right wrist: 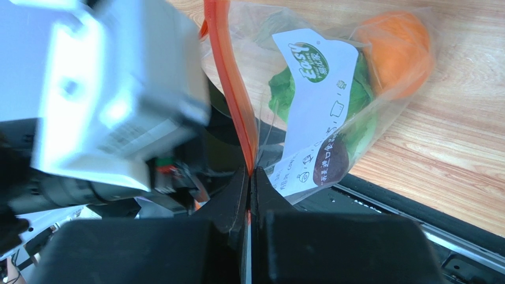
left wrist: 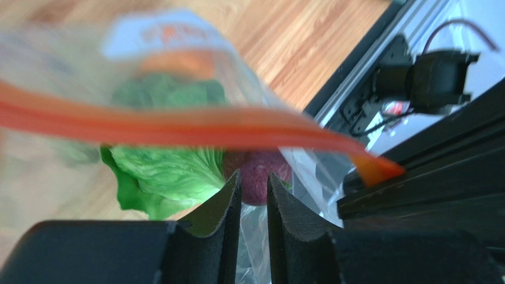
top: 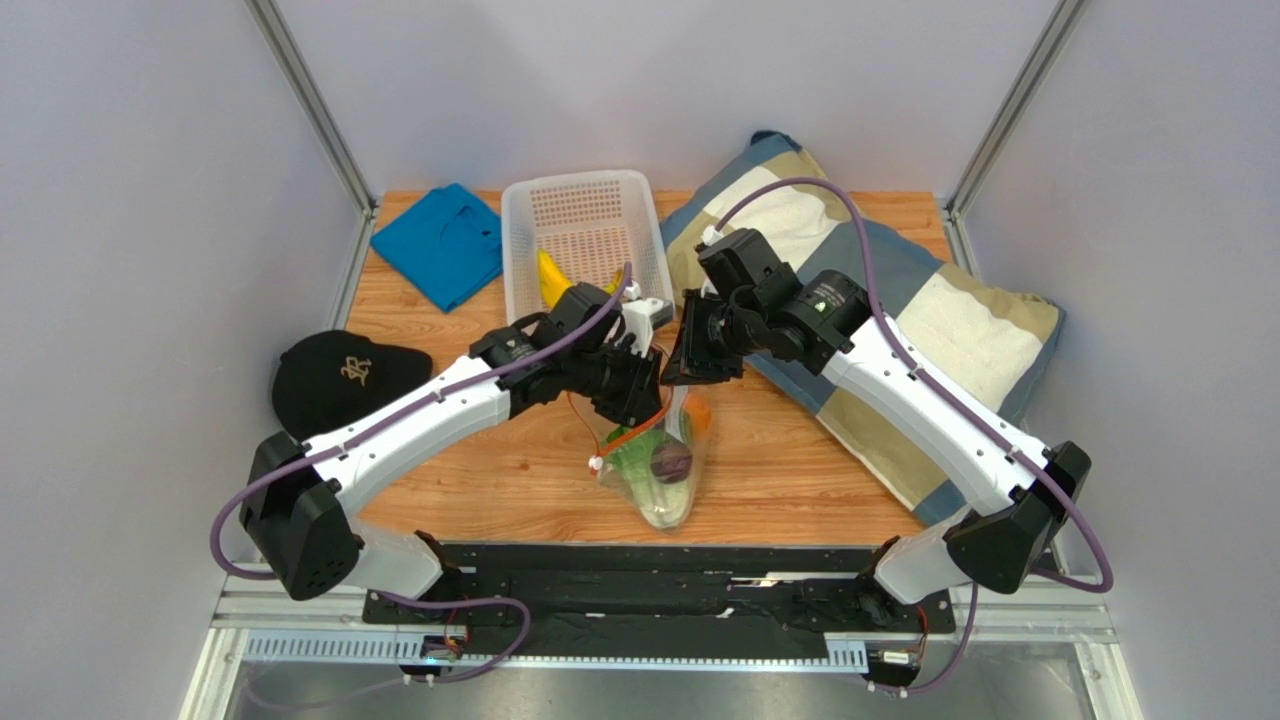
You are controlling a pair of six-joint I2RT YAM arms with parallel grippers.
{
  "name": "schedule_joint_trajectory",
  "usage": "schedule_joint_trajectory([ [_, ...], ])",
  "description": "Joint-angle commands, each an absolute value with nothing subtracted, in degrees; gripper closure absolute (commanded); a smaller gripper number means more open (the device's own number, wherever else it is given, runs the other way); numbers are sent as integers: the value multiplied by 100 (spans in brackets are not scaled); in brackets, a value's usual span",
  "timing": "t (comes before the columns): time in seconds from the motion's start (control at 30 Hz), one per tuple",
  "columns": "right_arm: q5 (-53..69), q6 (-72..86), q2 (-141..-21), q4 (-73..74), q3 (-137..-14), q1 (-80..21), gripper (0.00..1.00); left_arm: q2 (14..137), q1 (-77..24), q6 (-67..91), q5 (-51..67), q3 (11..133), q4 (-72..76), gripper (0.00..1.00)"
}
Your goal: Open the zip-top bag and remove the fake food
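Observation:
The zip-top bag lies near the table's front with its mouth lifted between my grippers. Inside it are the lettuce, the purple fruit and the orange. My right gripper is shut on the bag's orange-red zip strip, beside the white label. My left gripper has its jaws a narrow gap apart, with clear bag film in the gap and the strip crossing just beyond the tips. In the top view the two grippers nearly touch. The banana lies in the basket.
The white perforated basket stands at the back centre. A blue cloth lies back left and a black cap at the left edge. A pillow covers the right side. A black base rail runs along the near edge.

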State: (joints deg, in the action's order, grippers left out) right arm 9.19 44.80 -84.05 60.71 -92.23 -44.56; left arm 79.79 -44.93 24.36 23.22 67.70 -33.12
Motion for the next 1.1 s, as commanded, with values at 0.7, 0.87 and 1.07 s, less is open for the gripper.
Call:
schedule_joint_trajectory([
  [0.7, 1310, 4597, -8244, 5660, -8903, -4307, 100, 7699, -4711, 1169, 3779, 5792, -1881, 65],
  [0.87, 1397, 4570, -8209, 5660, -8868, -4236, 100, 7699, -4711, 1029, 4008, 5722, -1854, 56],
  [1.07, 1459, 4553, -8218, 5651, -8894, -4175, 100, 7962, -4711, 1520, 4157, 5713, -1197, 48],
])
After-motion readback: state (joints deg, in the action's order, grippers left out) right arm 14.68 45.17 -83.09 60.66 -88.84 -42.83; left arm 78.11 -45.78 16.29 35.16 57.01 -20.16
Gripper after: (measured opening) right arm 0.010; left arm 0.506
